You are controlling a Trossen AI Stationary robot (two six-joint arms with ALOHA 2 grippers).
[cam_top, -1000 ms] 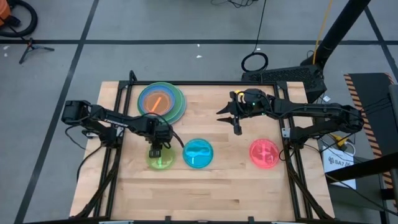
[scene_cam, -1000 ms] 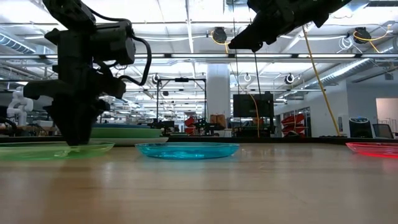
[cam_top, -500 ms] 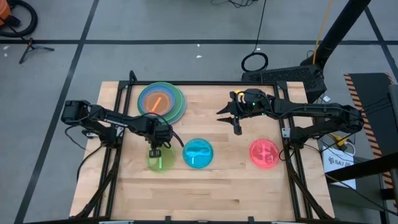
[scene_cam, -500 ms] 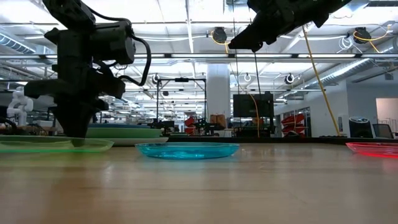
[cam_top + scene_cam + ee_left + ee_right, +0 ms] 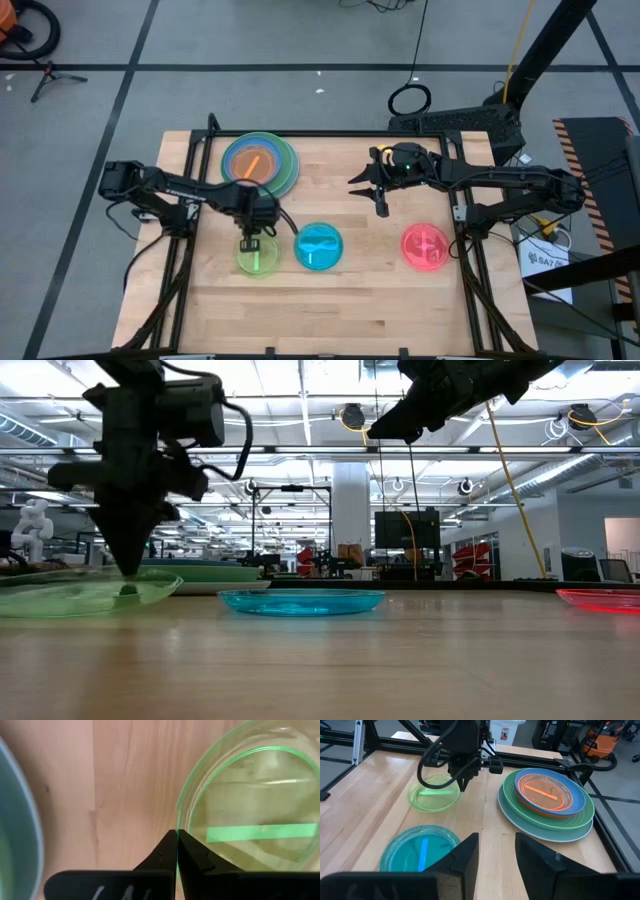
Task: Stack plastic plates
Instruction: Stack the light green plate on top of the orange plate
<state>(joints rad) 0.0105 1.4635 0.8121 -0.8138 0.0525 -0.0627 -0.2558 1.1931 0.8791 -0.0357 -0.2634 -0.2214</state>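
Observation:
A lime translucent plate (image 5: 259,258) lies at the near left, with my left gripper (image 5: 250,243) shut on its far rim; it also shows in the low view (image 5: 85,596). At the far left stands a stack (image 5: 260,163) of larger plates with an orange translucent plate (image 5: 546,790) on top. A cyan plate (image 5: 319,246) and a pink plate (image 5: 425,246) lie flat on the table. My right gripper (image 5: 380,205) hangs open above the table's far middle, holding nothing. My left gripper pinches the lime plate's far rim (image 5: 179,820) between its two fingertips, which come from above and point down. The plate is tilted: its far edge is raised under the fingers (image 5: 128,565) and its near edge rests on the table.
The wooden table (image 5: 350,310) has bare room along its near side and between the cyan and pink plates. A black frame (image 5: 190,160) runs around the table's edges. The stack stands just beyond the lime plate.
My left gripper has taken hold of the lime plate's far rim and gone up a little. The plate's far edge has lifted and the plate has tipped, while its near edge has stayed on the table.

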